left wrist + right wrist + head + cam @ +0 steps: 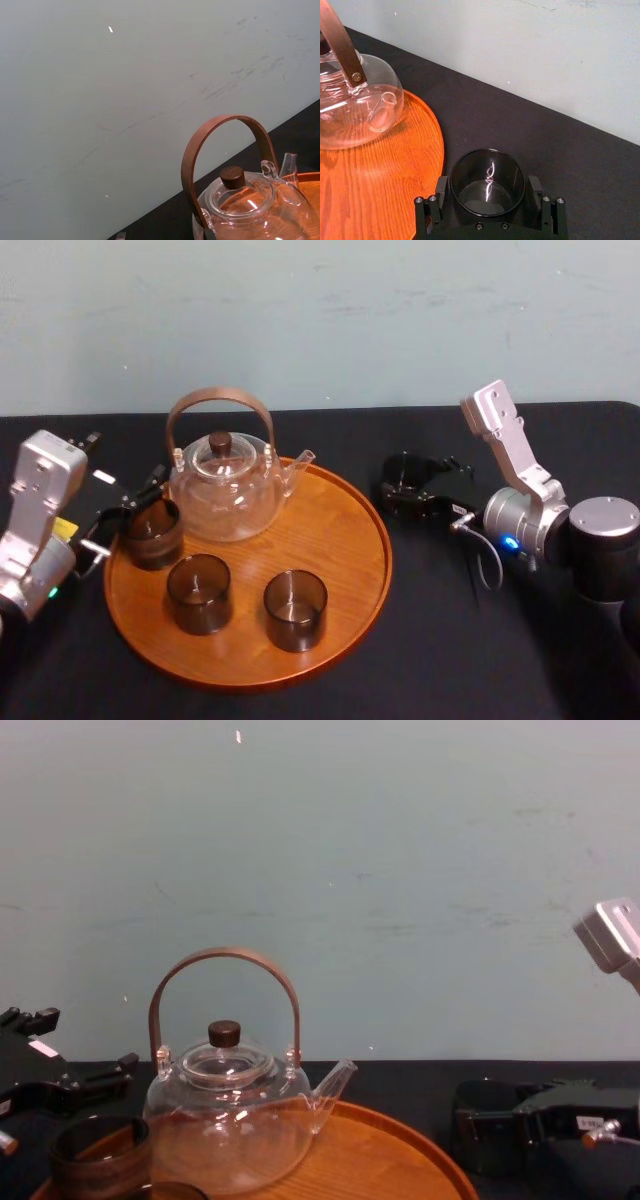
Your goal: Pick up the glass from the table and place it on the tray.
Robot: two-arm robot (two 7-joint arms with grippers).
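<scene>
Right gripper [488,183] open around the glass [470,170]: 2 black fingers [442,189] are at its opposite sides, not pressing, open mouth up, seen from the right wrist. Glass is dark smoky and cylindrical. It is off the tray [340,530], just beside the tray's right rim and low at the black table [480,660]. Can't tell if the base touches the cloth or is slightly lifted. In the head view this gripper [412,485] sits right of the tray and the silver right arm angles in from the right edge. In the chest view this glass [478,1120] is at lower right, beside the tray rim [440,1160].

Tray is round, orange-brown wood with a low rim, at table centre-left. On it is a clear glass teapot [225,490] at the back, with a brown arched handle, a dark lid knob and its spout toward the right gripper. 3 more dark glasses stand upright on the tray: rim glass [152,533] at the left edge, middle glass [198,592] in front, front glass [295,610] to its right. They stand apart from each other.

Left gripper [135,505] is at the tray's left edge, right by the rim glass; it is open. Pale wall [320,310] behind.
</scene>
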